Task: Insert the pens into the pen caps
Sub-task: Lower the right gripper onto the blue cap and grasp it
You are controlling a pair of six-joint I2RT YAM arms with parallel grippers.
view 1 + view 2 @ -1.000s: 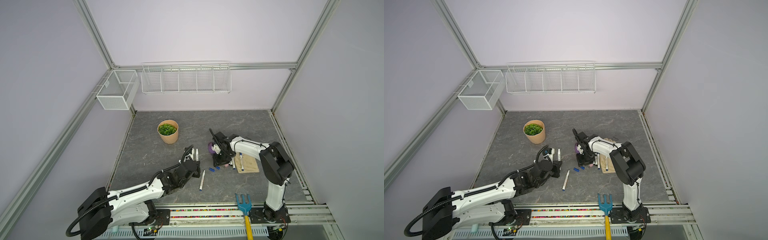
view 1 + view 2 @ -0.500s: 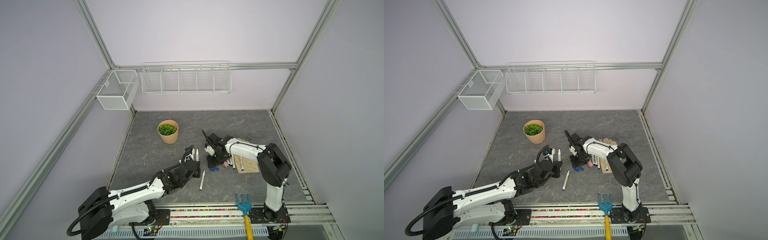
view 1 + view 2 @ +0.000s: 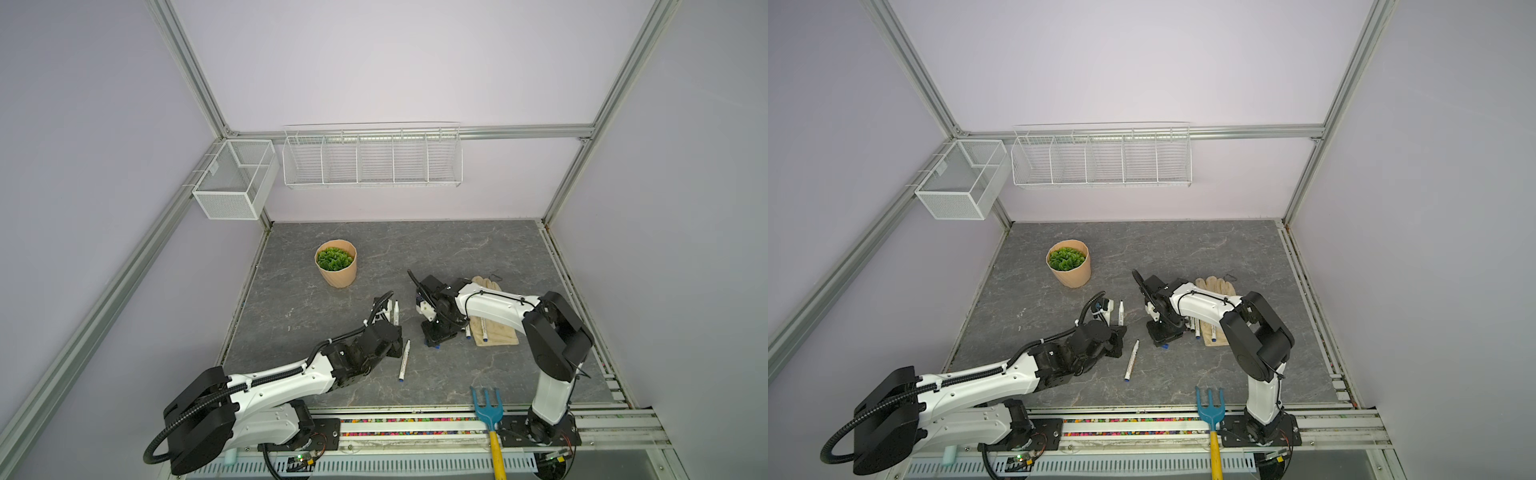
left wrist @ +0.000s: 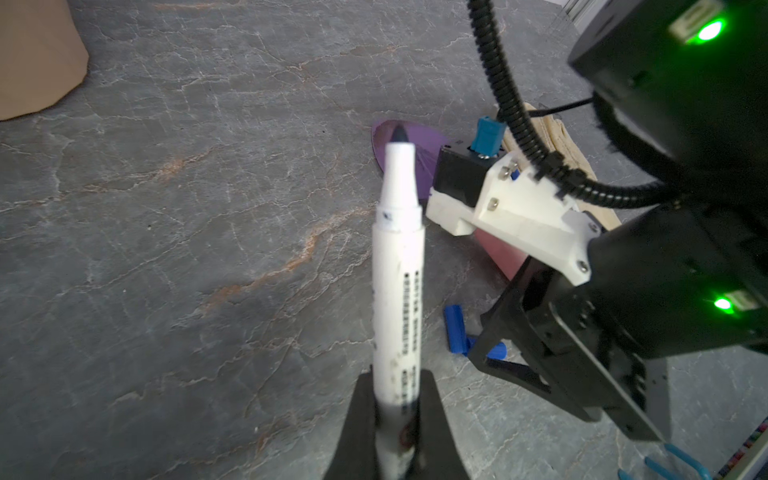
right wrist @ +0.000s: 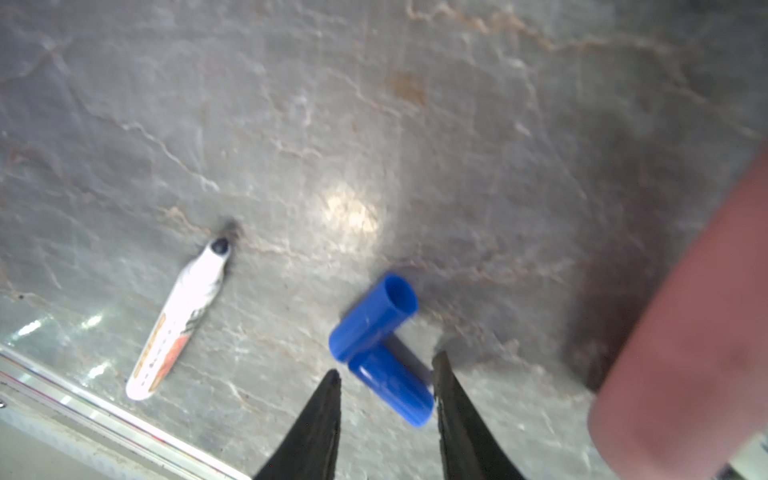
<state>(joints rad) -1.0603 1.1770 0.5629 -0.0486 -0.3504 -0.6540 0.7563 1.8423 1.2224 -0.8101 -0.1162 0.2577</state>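
My left gripper (image 4: pixel 397 376) is shut on the lower barrel of a white pen (image 4: pixel 397 291), whose dark tip points up and away; in both top views this pen (image 3: pixel 396 312) (image 3: pixel 1121 311) stands above the gripper (image 3: pixel 394 332). A second pen (image 3: pixel 404 360) (image 5: pixel 178 320) lies on the table nearby. More pens (image 3: pixel 484 330) rest on a beige glove (image 3: pixel 500 334). My right gripper (image 5: pixel 386 370) (image 3: pixel 432 338) is open and low over two blue pen caps. One cap (image 5: pixel 390 388) lies between its fingers, the other cap (image 5: pixel 374 318) just beyond.
A purple trowel blade (image 4: pixel 409 141) and its pink handle (image 5: pixel 685 332) lie beside the right gripper. A potted plant (image 3: pixel 336 266) stands at the back left. A blue hand rake (image 3: pixel 488 409) sits at the front edge. Wire baskets (image 3: pixel 372 158) hang on the walls.
My right gripper has shifted a little toward the front, over the blue caps, and its jaws have narrowed slightly. The left arm and its pen have moved only slightly.
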